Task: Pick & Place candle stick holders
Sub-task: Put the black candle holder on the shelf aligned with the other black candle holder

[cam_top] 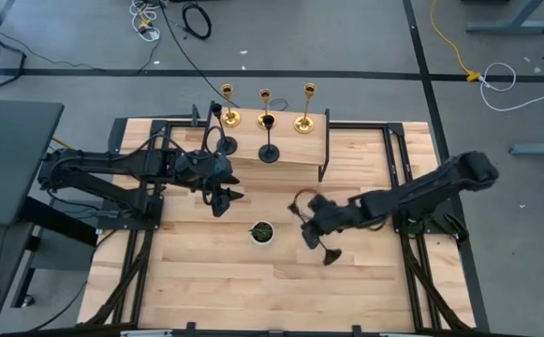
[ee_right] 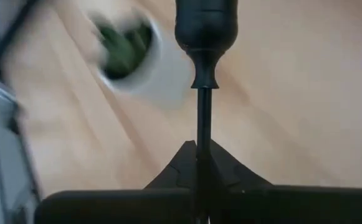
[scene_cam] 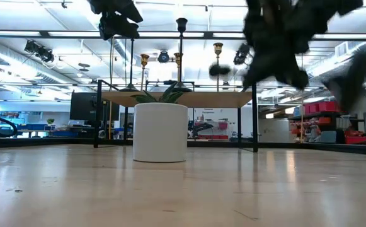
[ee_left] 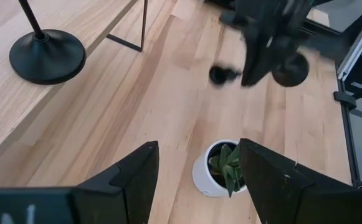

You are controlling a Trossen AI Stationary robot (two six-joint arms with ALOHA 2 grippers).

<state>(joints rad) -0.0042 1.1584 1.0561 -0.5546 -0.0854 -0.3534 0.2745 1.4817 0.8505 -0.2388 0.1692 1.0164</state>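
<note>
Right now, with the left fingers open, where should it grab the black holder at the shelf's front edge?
Take the black holder by its thin stem, about mid-height, coming in level from the shelf's front edge. It stands upright, its base is wide and flat, gold holders stand behind it, and the open left gripper is on that side.

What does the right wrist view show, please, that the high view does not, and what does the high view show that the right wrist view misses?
Only the right wrist view shows up close the right gripper shut tight on the thin stem of a black candle holder. Only the high view shows the three gold holders on the raised shelf, two more black holders there, and the left gripper near the shelf. Both show the white pot with the green plant and the wooden table.
</note>
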